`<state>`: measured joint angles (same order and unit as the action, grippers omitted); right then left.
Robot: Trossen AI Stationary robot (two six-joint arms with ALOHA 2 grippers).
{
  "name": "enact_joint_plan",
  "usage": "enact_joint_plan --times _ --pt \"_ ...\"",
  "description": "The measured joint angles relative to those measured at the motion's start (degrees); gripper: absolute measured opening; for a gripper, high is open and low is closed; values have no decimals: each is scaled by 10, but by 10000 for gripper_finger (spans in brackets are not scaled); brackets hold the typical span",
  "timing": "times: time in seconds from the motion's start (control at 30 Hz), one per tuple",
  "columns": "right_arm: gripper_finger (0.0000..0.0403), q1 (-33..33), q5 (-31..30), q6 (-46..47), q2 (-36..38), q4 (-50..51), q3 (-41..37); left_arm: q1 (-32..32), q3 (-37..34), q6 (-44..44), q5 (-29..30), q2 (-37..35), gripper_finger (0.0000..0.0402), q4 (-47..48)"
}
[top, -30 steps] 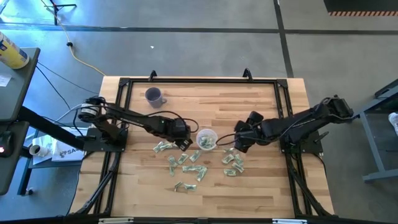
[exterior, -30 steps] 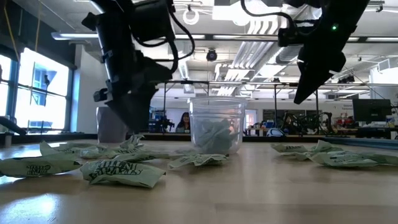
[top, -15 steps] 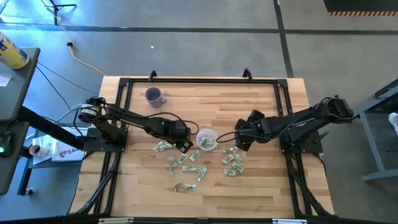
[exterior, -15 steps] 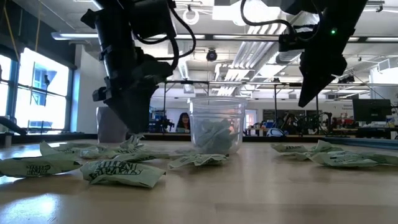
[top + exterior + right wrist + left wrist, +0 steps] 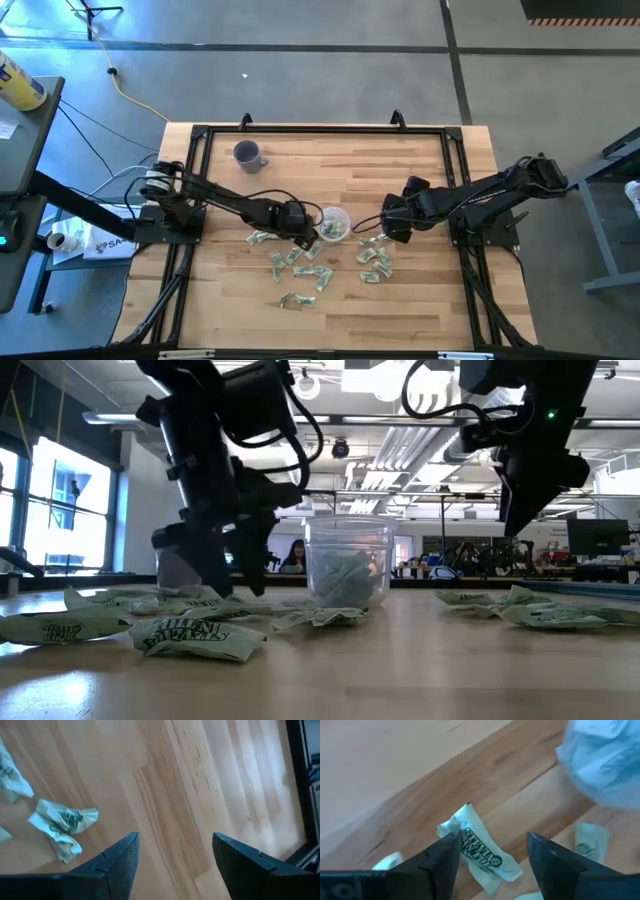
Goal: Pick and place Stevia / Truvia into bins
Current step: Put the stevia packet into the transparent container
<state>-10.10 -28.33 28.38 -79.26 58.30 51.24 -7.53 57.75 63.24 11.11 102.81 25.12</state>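
the left gripper (image 5: 492, 852), jaws spread and empty, straddles a stevia sachet (image 5: 480, 851) lying flat between its fingers, long axis slanting across the gap; the cup (image 5: 333, 224) sits just beyond. the right gripper (image 5: 393, 234), also open, hangs farther off.

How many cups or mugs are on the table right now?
2. A purple mug stands near the table's far left corner; a clear plastic cup holding sachets sits mid-table between the two arms. None seems hidden.

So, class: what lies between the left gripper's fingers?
In the left wrist view, one crumpled Stevia sachet lies on the bare wood between the open left gripper's fingers, not yet gripped. The cup sits beyond.
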Motion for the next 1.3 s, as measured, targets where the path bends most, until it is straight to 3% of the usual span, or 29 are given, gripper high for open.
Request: enact_joint_plan --times 0.13,0.4,0.47,0.6,0.8,0.93,1.03,1.1,1.3 --pt "244 0 -1 -51 0 -4 0 0 1 26 0 16 217 -2" --pt "244 0 -31 -123 31 -1 0 0 10 47 4 19 42 9" --pt "244 -4 -42 -124 61 5 0 0 27 45 9 20 20 28" --pt "244 -15 -75 -87 148 41 0 0 99 35 18 27 34 110" --pt "244 -17 -83 -24 276 107 0 -8 291 -65 80 24 20 263" --pt "244 -17 -80 -26 315 106 0 3 367 -177 129 20 20 225" --pt "244 -17 -67 -20 314 109 0 36 368 -275 73 35 20 148" --pt "244 -17 -53 -18 300 109 0 58 365 -305 31 57 26 155" --pt "244 -17 0 -13 242 109 0 83 364 -337 -72 97 101 192"
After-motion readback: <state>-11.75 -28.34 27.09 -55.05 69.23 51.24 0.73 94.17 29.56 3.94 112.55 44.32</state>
